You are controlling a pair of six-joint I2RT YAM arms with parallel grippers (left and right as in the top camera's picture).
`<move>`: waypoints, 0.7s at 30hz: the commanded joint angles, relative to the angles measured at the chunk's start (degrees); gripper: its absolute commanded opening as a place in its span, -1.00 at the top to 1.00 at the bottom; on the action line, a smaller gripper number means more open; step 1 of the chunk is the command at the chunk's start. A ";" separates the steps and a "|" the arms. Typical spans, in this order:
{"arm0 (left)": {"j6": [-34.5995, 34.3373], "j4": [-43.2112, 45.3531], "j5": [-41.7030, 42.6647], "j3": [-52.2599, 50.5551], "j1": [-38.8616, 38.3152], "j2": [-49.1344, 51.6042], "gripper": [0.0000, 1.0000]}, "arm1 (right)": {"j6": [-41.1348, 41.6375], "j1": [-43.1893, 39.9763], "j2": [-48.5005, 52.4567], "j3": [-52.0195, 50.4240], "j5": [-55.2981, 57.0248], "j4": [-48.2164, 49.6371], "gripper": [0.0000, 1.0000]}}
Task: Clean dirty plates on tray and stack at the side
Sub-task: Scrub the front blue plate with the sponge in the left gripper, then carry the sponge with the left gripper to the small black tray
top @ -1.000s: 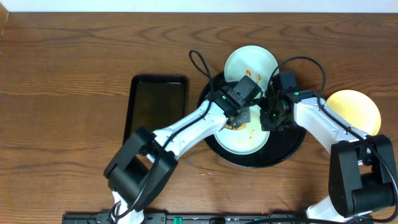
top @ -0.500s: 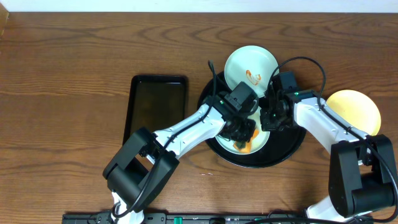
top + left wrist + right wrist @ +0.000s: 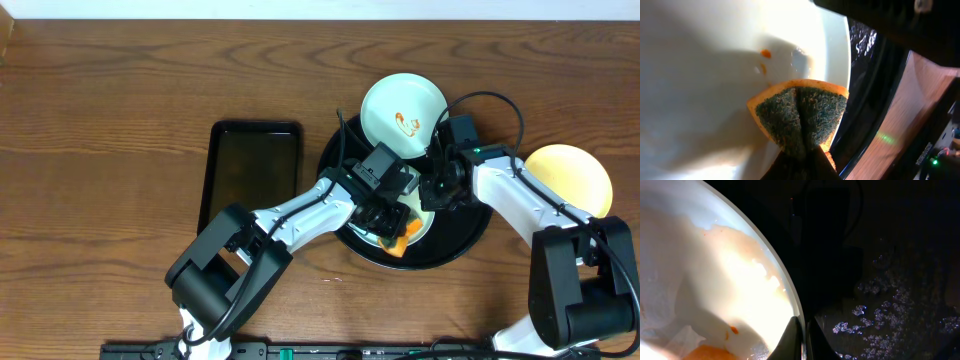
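Orange sponge (image 3: pixel 800 112), folded with its green scouring face outward, is pinched in the closed left fingers (image 3: pixel 790 167) and pressed on the mint plate (image 3: pixel 705 75) near its rim. That plate sits in the middle of the round tray (image 3: pixel 455 240), and small orange flecks show on it beside the sponge. The right fingers (image 3: pixel 791 339) are clamped on the same plate's edge. A second mint plate (image 3: pixel 403 112), marked with an orange squiggle, lies over the tray's far rim. The yellow plate (image 3: pixel 568 178) rests on the counter (image 3: pixel 120 100) right of the tray, and a rectangular tray (image 3: pixel 252 175) lies to its left.
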 commanded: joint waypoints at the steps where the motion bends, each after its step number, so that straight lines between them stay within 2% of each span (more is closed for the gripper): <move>1: -4.59 0.68 -2.21 -0.35 0.15 0.09 0.85 | 0.37 -0.31 0.39 0.04 1.75 -0.79 0.98; 18: -11.56 6.75 -2.67 -0.35 0.15 4.87 0.85 | 0.44 -0.31 0.39 0.04 1.49 -1.07 0.93; 21: -11.76 6.82 -5.01 -0.35 0.33 5.99 0.85 | 0.44 -0.31 0.39 0.04 1.44 -1.14 0.92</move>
